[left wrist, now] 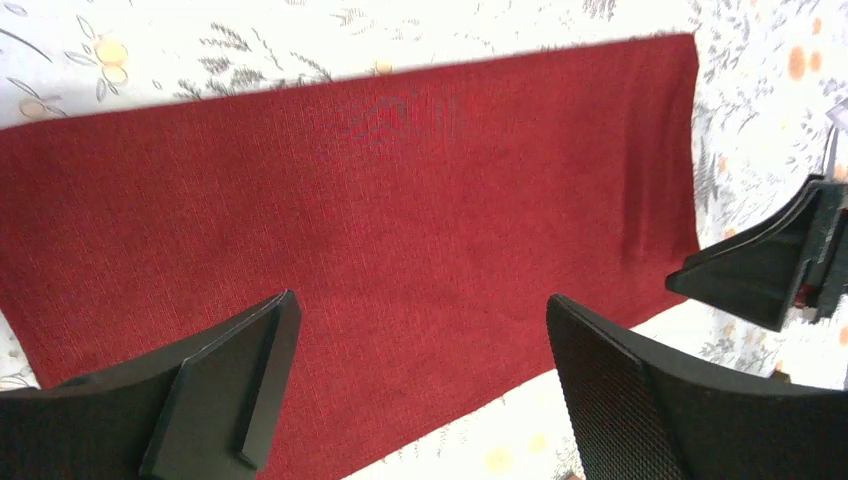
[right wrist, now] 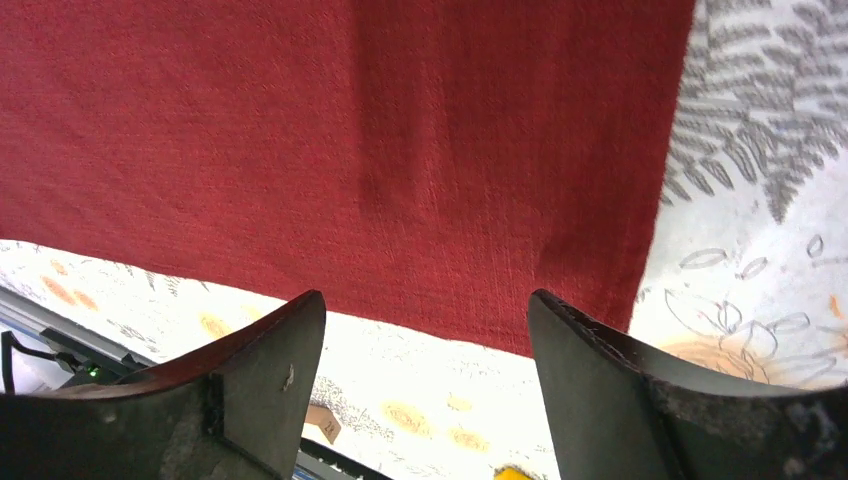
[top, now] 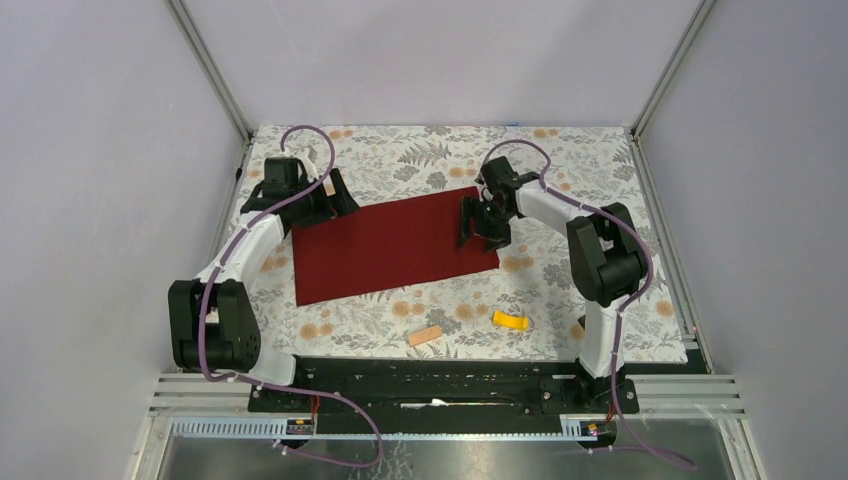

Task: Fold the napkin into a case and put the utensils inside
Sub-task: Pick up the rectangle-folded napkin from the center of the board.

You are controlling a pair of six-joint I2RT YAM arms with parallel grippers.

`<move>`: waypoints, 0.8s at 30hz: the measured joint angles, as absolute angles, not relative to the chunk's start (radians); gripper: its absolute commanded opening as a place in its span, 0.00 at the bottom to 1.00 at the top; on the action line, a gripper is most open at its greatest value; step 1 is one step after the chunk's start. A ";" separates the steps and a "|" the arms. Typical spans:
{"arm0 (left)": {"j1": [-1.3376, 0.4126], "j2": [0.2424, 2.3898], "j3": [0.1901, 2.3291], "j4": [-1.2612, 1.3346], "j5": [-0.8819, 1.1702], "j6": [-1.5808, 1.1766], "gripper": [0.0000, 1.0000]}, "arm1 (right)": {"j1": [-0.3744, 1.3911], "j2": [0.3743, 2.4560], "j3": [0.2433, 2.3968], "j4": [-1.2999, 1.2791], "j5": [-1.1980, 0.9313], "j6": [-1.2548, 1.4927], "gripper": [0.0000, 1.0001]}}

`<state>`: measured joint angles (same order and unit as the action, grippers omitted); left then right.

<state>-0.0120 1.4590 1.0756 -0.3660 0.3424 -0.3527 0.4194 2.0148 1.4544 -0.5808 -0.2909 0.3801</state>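
The dark red napkin (top: 392,245) lies flat on the floral tablecloth as a folded rectangle. It fills the left wrist view (left wrist: 360,200) and the right wrist view (right wrist: 350,140). My left gripper (top: 335,205) is open and empty at the napkin's far left corner; its fingers (left wrist: 225,385) hover over the cloth edge. My right gripper (top: 480,225) is open and empty over the napkin's right edge; its fingers (right wrist: 270,370) frame the cloth's near edge. The knife and fork are out of view.
A tan block (top: 425,336) and a yellow block (top: 511,321) lie on the tablecloth (top: 400,160) in front of the napkin. Metal frame posts and grey walls surround the table. The black base rail (top: 430,385) runs along the near edge.
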 measured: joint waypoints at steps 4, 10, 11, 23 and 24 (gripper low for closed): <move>-0.033 1.459 1.048 -0.376 0.343 -0.340 0.99 | 0.412 1.964 1.379 -0.539 -0.306 0.404 0.81; -0.040 1.459 1.045 -0.374 0.350 -0.337 0.99 | 0.403 1.931 1.274 -0.455 -0.294 0.436 0.84; -0.041 1.459 1.045 -0.373 0.354 -0.337 0.99 | 0.398 1.911 1.249 -0.437 -0.284 0.439 0.84; -0.041 1.459 1.044 -0.368 0.404 -0.340 0.99 | 0.244 1.643 0.924 -0.401 -0.229 0.524 0.88; -0.041 1.459 1.044 -0.366 0.408 -0.341 0.99 | 0.247 1.624 0.915 -0.424 -0.221 0.522 0.91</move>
